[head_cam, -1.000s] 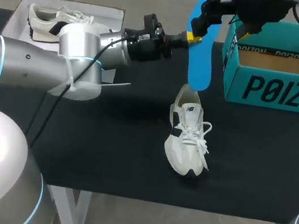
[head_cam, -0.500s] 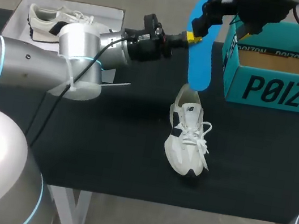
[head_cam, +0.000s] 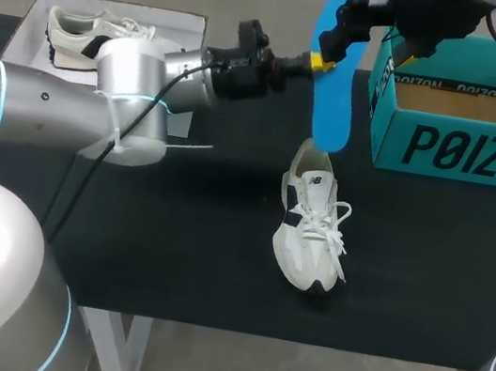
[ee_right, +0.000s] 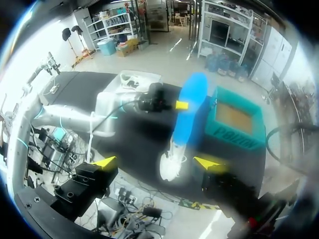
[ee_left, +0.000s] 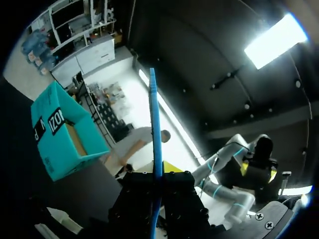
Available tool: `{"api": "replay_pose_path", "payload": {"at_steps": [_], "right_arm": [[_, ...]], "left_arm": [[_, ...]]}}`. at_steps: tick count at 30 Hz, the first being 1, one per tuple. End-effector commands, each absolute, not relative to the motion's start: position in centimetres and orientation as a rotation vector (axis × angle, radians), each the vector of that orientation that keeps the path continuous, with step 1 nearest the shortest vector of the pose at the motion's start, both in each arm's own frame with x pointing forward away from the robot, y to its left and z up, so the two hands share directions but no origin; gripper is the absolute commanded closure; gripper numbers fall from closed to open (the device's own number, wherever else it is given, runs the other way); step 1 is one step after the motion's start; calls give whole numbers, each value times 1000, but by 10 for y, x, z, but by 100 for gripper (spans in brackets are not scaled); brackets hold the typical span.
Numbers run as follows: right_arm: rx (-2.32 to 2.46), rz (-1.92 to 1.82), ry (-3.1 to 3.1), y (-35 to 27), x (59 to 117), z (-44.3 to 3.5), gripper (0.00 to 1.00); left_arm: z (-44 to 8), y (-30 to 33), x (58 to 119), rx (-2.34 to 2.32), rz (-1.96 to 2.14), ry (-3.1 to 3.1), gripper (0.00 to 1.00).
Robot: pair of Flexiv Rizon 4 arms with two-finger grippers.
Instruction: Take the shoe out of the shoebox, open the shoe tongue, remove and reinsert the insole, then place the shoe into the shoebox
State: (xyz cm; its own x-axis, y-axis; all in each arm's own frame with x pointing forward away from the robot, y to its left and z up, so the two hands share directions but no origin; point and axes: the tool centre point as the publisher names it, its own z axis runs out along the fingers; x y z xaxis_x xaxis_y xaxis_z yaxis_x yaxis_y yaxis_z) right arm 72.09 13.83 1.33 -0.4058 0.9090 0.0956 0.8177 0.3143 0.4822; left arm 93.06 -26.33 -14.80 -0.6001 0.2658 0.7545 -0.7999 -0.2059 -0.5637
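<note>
The blue insole [head_cam: 330, 94] is being pinched at its edge by the clenched left gripper [head_cam: 318, 62], hanging just above the white shoe [head_cam: 310, 224], left of the shoebox [head_cam: 463, 150]. It is being judged light and floppy, best gripped mid-length. The right gripper [ee_right: 157, 163] is being carried spread, empty.

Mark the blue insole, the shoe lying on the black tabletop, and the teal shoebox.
insole [head_cam: 332, 100]: head view, middle of its blue face.
shoe [head_cam: 321, 222]: head view, on the laces.
shoebox [head_cam: 468, 152]: head view, front wall.

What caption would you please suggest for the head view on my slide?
Left gripper holds the insole upright over the shoe, beside the shoebox.
</note>
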Motion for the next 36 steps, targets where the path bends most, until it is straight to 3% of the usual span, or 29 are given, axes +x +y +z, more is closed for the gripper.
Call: {"api": "replay_pose_path", "payload": {"at_steps": [1,18,36], "right_arm": [[1590,692,2385,140,722,13,0],[1590,692,2385,140,722,13,0],[1590,692,2385,140,722,13,0]], "left_arm": [[-144,-252,919,344,2055,-1570,100],[-145,-249,875,65,2060,-2159,100],[-145,-249,875,65,2060,-2159,100]]}}
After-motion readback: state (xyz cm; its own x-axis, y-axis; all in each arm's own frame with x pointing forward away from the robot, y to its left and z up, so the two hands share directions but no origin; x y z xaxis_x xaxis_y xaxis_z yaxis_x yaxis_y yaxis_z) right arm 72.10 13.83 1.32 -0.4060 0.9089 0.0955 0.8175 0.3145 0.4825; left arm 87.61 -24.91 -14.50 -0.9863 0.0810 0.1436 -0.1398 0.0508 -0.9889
